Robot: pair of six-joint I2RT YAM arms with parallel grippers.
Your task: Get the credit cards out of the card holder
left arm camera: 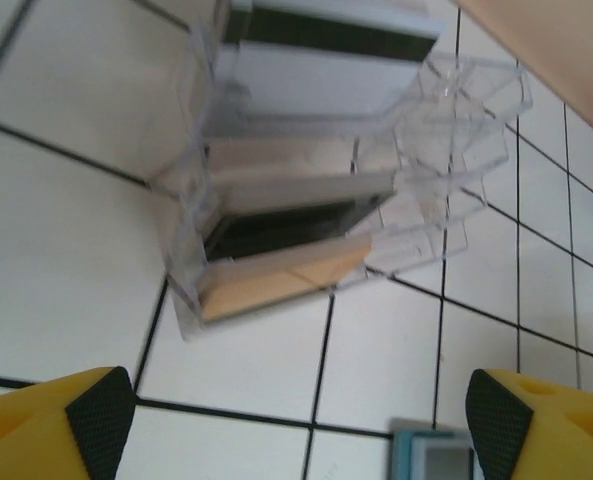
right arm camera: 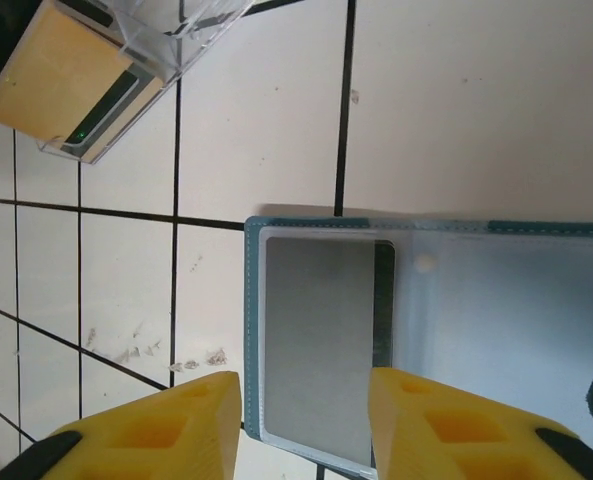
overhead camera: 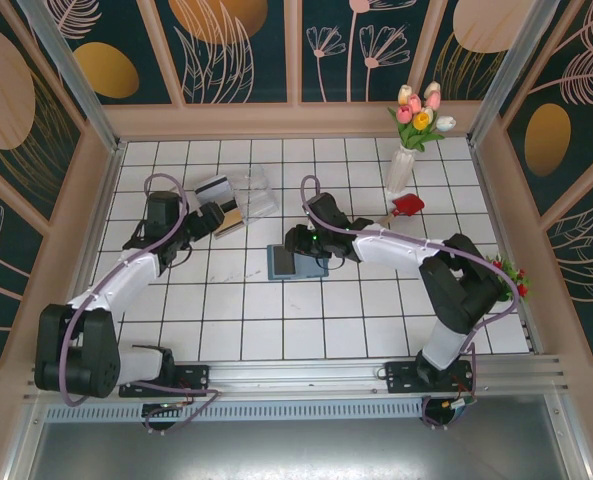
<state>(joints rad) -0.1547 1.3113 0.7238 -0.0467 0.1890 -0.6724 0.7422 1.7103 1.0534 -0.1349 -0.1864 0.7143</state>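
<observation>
White-tiled table (overhead camera: 276, 330), floral walls (overhead camera: 236, 50); right wrist view: grey credit card (right arm camera: 316, 340) inside card holder (right arm camera: 516, 300); left gripper (left arm camera: 298, 415), right gripper (right arm camera: 304, 410) released

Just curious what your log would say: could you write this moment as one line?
left gripper: open, facing clear box | right gripper: jaws astride grey card in open card holder
</observation>
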